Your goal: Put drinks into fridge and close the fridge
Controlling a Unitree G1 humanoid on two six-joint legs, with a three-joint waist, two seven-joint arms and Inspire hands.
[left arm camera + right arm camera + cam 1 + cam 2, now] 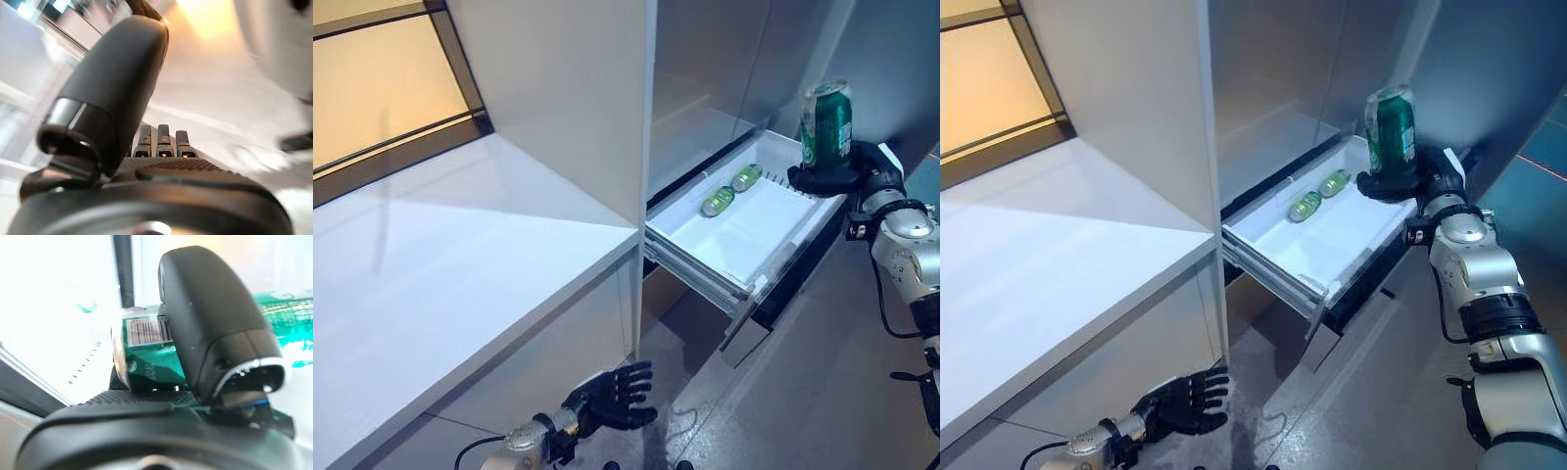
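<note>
My right hand (837, 176) is shut on a green can (826, 123) and holds it upright over the far right corner of the pulled-out white fridge drawer (773, 235). The can (146, 357) shows in the right wrist view under my thumb (215, 318). Green cans (731, 190) lie on their sides at the back of the drawer. My left hand (607, 397) hangs low by the counter front, fingers straight and empty; it also shows in the left wrist view (161, 147).
A white counter (450, 264) fills the left side, with a white cabinet wall (568, 88) beside the fridge. The fridge's closed grey front lies behind the drawer. Grey floor (803, 392) lies below the drawer.
</note>
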